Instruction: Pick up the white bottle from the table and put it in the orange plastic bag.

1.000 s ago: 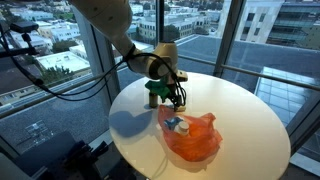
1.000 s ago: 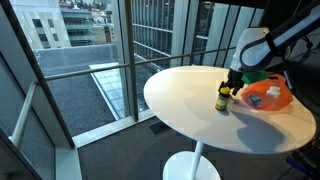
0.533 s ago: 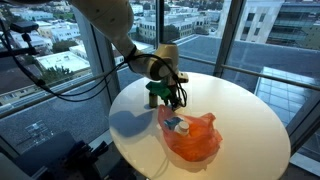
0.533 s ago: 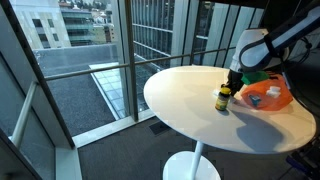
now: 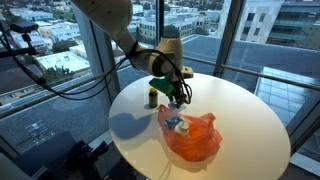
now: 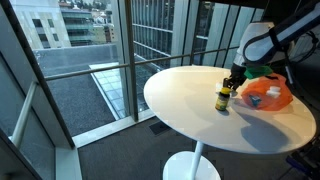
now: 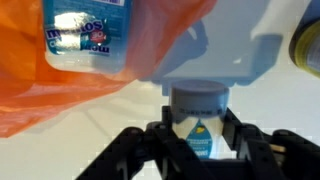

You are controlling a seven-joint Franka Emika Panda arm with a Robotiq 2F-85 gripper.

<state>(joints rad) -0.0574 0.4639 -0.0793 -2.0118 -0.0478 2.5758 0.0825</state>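
grasp looks done: the hand [image 7: 198, 138] is half-closed around the white bottle [image 7: 196, 108], over the table [image 5: 245, 110]. left: carry it into the orange plastic bag [image 5: 195, 140], at its 5 o'clock.

arm [image 5: 102, 18]: white, rounded shells | tool [image 5: 172, 92]: black | cable [image 5: 183, 72]: black loop

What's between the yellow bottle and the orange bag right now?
The gripper hangs between the yellow bottle and the bag, as an exterior view shows. In the wrist view its jaws flank a white bottle.
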